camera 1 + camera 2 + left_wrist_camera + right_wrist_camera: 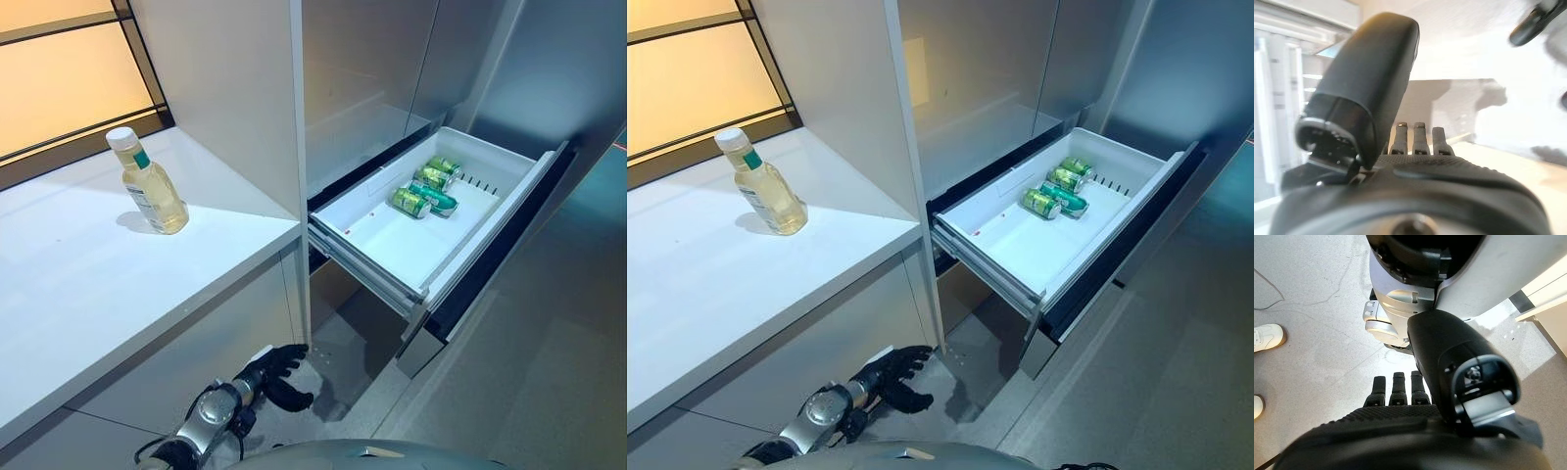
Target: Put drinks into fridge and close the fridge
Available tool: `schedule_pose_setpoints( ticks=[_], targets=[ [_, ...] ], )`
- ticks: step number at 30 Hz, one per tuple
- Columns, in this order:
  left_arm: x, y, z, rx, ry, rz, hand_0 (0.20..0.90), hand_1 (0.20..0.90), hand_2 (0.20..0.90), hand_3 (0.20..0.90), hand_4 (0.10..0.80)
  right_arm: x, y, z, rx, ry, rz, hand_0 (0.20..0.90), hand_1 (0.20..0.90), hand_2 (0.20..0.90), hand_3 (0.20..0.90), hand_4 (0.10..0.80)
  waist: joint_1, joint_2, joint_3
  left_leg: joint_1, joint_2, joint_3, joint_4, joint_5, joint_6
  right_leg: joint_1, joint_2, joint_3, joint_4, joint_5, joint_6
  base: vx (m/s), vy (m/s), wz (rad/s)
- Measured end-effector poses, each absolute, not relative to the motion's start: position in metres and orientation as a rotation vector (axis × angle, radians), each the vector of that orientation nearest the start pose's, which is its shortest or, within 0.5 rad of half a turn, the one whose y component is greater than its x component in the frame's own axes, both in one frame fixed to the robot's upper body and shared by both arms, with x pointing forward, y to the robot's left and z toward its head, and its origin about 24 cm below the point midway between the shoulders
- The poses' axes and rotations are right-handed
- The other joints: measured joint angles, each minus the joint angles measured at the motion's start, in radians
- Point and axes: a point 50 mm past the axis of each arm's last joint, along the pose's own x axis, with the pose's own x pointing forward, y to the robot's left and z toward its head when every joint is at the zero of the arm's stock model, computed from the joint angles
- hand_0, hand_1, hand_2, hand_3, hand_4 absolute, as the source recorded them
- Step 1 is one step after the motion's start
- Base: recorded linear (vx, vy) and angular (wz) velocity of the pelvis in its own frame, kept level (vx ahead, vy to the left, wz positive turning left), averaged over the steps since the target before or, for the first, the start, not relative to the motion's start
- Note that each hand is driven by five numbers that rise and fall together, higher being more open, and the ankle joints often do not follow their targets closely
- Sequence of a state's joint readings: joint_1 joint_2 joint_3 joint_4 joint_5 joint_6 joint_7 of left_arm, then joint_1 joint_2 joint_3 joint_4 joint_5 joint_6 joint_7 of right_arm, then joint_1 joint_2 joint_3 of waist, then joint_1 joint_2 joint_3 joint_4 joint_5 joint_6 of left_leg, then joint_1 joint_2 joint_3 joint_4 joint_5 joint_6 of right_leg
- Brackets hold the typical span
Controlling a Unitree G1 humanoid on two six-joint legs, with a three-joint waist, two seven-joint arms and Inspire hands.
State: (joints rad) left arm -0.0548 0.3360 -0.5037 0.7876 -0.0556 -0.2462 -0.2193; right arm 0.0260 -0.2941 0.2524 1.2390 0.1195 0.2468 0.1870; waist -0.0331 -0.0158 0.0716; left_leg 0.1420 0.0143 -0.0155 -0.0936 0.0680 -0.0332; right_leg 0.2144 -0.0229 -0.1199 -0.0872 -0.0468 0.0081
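A bottle of pale yellow drink [149, 186] with a white cap stands upright on the white counter [88, 294], left of the fridge. The fridge's white drawer [392, 243] is pulled out to the right. Green cans [428, 186] lie on their sides at its far end. My left hand [277, 370] hangs low in front of the counter's base, below the drawer, open and empty; its straight fingers [1415, 139] show in the left wrist view. My right hand [1400, 431] hangs over the floor with fingers straight, holding nothing.
A tall white panel [235, 98] separates the counter from the fridge front [372, 69]. The open drawer's front [490, 245] juts into the grey floor space at right. A person's white shoes [1266, 335] stand on the floor near my right hand.
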Motion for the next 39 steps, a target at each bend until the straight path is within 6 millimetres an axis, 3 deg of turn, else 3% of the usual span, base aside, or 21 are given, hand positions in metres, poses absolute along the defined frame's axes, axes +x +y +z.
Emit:
schedule_pose_setpoints(
  ticks=[6, 9, 15, 31, 39],
  targets=[
    [0.204, 0.156, -0.077, 0.38, 0.462, -0.625, 0.9, 0.9, 0.9, 0.9, 0.8, 0.05, -0.242, -0.166, -0.163, 1.548, 0.068, 0.9, 0.9, 0.9, 0.9, 0.8, 0.002, 0.001, 0.001, -0.001, 0.0, -0.001, 0.0, 0.0, 0.0, 0.0, 0.0, -0.001, -0.001, 0.0, 0.0, 0.0, 0.0, 0.0],
    [0.211, 0.151, -0.065, 0.295, 0.417, -0.656, 0.9, 0.9, 0.9, 0.9, 0.8, 0.05, -0.243, -0.166, -0.165, 1.544, 0.067, 0.9, 0.9, 0.9, 0.9, 0.8, 0.002, 0.003, 0.005, -0.001, 0.0, -0.001, 0.0, 0.0, 0.0, 0.0, 0.0, -0.001, -0.001, 0.0, 0.0, 0.0, 0.0, 0.0],
    [0.23, 0.127, -0.017, 0.113, 0.221, -0.739, 0.9, 0.9, 0.9, 0.9, 0.8, 0.049, -0.243, -0.166, -0.168, 1.543, 0.063, 0.9, 0.9, 0.9, 0.9, 0.8, 0.008, 0.004, 0.007, -0.003, -0.001, -0.01, 0.0, 0.0, 0.0, 0.001, 0.0, -0.005, -0.003, 0.0, 0.0, -0.003, -0.001, 0.01],
    [0.244, 0.1, 0.069, -0.029, -0.068, -0.88, 0.9, 0.9, 0.9, 0.9, 0.8, 0.047, -0.244, -0.166, -0.188, 1.513, 0.051, 0.9, 0.9, 0.9, 0.9, 0.8, 0.012, 0.016, 0.013, -0.009, -0.002, -0.025, 0.0, 0.002, -0.002, 0.002, 0.001, -0.018, -0.004, 0.0, 0.0, -0.001, -0.001, 0.01],
    [0.261, 0.115, 0.116, -0.003, -0.267, -0.709, 0.9, 0.9, 0.9, 0.9, 0.8, 0.044, -0.244, -0.167, -0.189, 1.508, 0.047, 0.9, 0.9, 0.9, 0.9, 0.8, 0.029, 0.019, 0.013, -0.017, -0.002, -0.039, 0.0, 0.006, -0.004, -0.001, 0.003, -0.029, -0.004, 0.0, 0.0, -0.029, -0.009, 0.03]
  ],
)
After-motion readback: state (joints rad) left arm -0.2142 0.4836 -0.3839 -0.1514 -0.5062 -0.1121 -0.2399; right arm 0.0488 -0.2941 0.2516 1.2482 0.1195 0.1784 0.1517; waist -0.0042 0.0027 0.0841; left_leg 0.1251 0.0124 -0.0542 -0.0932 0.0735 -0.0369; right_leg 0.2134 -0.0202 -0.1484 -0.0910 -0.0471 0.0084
